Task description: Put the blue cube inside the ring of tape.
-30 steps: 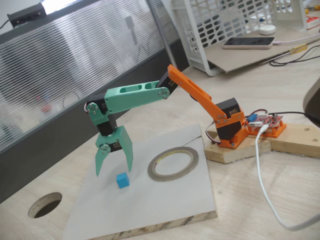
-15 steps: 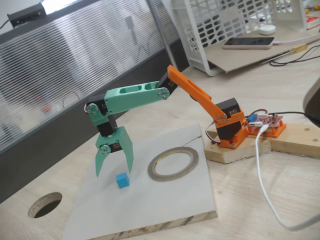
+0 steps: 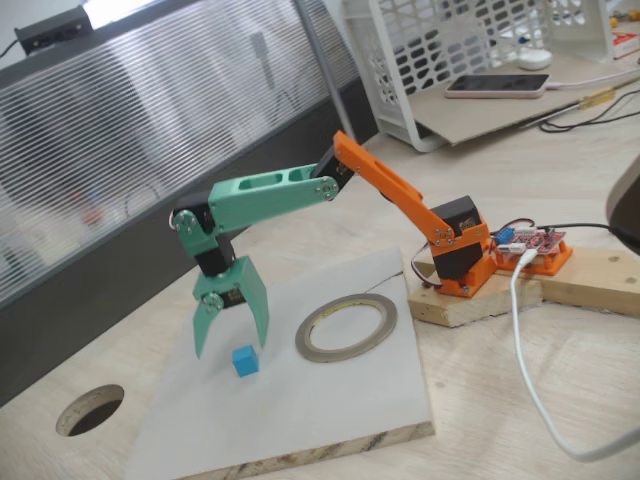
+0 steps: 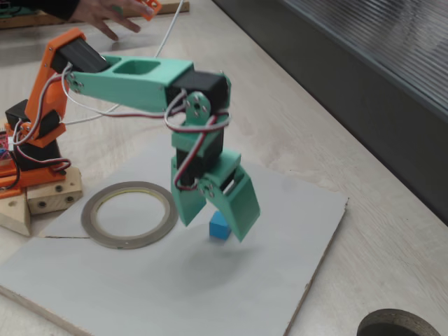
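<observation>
Two green fingers (image 3: 262, 312) spread wide apart, pointing down, nothing between them; gripper (image 3: 232, 340) (image 4: 217, 218) hangs released above the white board (image 3: 330, 420) (image 4: 175, 294). Blue cube (image 3: 245, 360) (image 4: 220, 226) sits flat on the board just below and between the fingertips in a fixed view; in the other fixed view the near finger covers part of it. Cannot tell whether the tips touch it; it looks a little apart. Cube has no long axis; one corner edge faces the camera in a fixed view, faces slightly turned against the board's edges.

Ring of tape (image 3: 346, 327) (image 4: 128, 213) lies flat on the same board, near the cube, toward the arm's orange base (image 3: 460, 260) (image 4: 31, 161). Bare board lies between cube and ring. Board's front edge is well clear of the cube. Round hole (image 3: 90, 409) (image 4: 392, 325) in the wooden table (image 3: 560, 400) sits off the board's corner, well apart from the cube. White cable (image 3: 525, 360) runs beside the base.
</observation>
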You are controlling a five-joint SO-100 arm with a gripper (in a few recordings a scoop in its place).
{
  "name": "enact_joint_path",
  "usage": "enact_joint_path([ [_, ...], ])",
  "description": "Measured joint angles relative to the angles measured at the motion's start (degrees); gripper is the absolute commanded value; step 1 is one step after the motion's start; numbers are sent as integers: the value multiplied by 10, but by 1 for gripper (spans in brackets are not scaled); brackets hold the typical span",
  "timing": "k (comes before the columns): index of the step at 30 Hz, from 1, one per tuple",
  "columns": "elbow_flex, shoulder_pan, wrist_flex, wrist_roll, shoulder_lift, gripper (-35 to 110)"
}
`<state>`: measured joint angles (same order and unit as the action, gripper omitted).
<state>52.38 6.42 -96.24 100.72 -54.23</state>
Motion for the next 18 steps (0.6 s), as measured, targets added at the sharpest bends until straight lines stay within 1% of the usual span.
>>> enact_joint_path([
  [18,-1,0,-3,0,16,67],
])
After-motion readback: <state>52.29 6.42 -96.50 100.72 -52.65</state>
